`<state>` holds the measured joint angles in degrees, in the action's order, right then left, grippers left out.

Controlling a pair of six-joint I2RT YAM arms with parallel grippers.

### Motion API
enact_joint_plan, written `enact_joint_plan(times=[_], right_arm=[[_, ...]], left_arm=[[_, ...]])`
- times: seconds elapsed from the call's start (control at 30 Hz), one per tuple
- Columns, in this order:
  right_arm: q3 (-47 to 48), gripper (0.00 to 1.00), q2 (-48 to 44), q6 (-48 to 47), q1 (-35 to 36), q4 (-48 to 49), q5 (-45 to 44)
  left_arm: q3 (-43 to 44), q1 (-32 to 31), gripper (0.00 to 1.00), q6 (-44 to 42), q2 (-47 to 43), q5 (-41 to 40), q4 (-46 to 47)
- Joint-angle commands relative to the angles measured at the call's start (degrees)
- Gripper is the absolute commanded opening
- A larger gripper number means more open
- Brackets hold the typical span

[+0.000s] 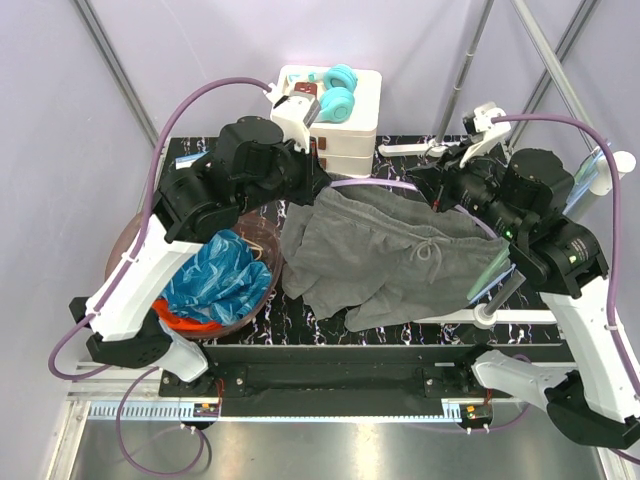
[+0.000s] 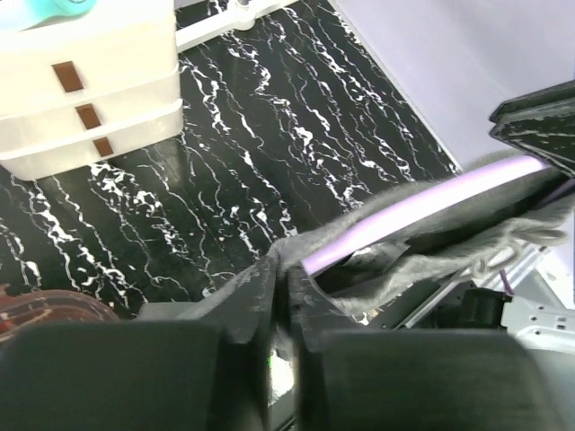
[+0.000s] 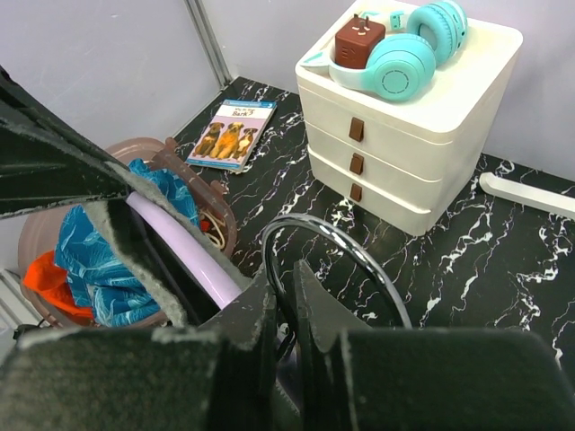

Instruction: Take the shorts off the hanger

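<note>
- Grey shorts (image 1: pixel 395 260): plain dark grey w/ drawstring, spread above ctr of the desk (image 2: pixel 269 117) in the top view. The waistband end is raised at 12 o'clock and draped over the lilac hanger (image 2: pixel 422 202). The legs hang down toward 6 o'clock.
- Hanger: the lilac bar runs approx. 9-to-3 o'clock btwn the two wrists, clear of the desk. A chrome hook (image 3: pixel 359 260) rises from the bar.
- Left fingers (image 2: pixel 256 292): narrow, all but closed. They appear to pinch grey fabric where it wraps the bar's 9 o'clock end.
- Right fingers (image 3: pixel 260 310): narrow, closed about the foot of the chrome hook. In that wrist view the bar and a fold of grey fabric run off toward 9 o'clock.
- Blue shorts (image 1: pixel 215 275): teal-white mottle, bundled in a round brown basket (image 1: pixel 120 245) at 9 o'clock of the grey pair, well apart from the hanger.
- Orange shorts (image 1: pixel 185 322): lie under the blue pair and show at the basket's 6 o'clock rim.
- White 3-drawer unit (image 1: pixel 350 135): stands at 12 o'clock on the desk, w/ teal headphones (image 1: pixel 340 95) and a dark red cube (image 3: pixel 359 40) on top.
- Dog-cover booklet (image 3: pixel 232 133): flat on the desk, btwn basket and drawer unit in the right wrist view.
</note>
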<state>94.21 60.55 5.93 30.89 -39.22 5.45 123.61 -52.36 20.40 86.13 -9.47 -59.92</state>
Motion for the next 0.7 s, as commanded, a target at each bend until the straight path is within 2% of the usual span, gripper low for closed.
enact_joint_plan(times=[0.0,0.1,0.13,0.17,0.23,0.43,0.57,0.67], right_arm=[[-0.78,0.0,-3.86,0.31,-0.22,6.88,0.79],[-3.85,0.0,-6.57,0.48,-0.22,8.72,-2.98],[-4.73,0.0,-7.55,1.09,-0.22,9.33,-4.73],[-5.44,0.0,-9.38,1.53,-0.22,10.64,-8.58],[-7.98,0.0,-11.24,2.24,-0.22,13.45,-10.54],[-12.91,0.0,-17.22,2.59,-0.22,16.63,-14.85],[-13.62,0.0,-18.28,2.77,-0.31,17.25,-16.53],[-13.62,0.0,-16.97,2.59,-0.22,17.51,-12.78]], left_arm=[[0.84,0.15,0.0,-0.63,-0.61,-5.89,0.33],[-0.82,0.06,0.0,-0.1,-2.8,-12.83,-1.6],[-2.83,0.15,0.0,0.25,-3.59,-17.55,-2.56],[-4.24,0.15,0.0,0.95,-5.51,-19.94,-3.18],[-8.53,0.94,0.0,1.57,-7.63,-24.69,-3.97],[-14.54,5.68,0.0,4.03,-14.4,-29.28,-5.2],[-16.64,7.62,0.0,3.77,-17.91,-28.5,-4.6],[-18.75,7.62,0.0,1.06,-20.55,-19.47,2.07]])
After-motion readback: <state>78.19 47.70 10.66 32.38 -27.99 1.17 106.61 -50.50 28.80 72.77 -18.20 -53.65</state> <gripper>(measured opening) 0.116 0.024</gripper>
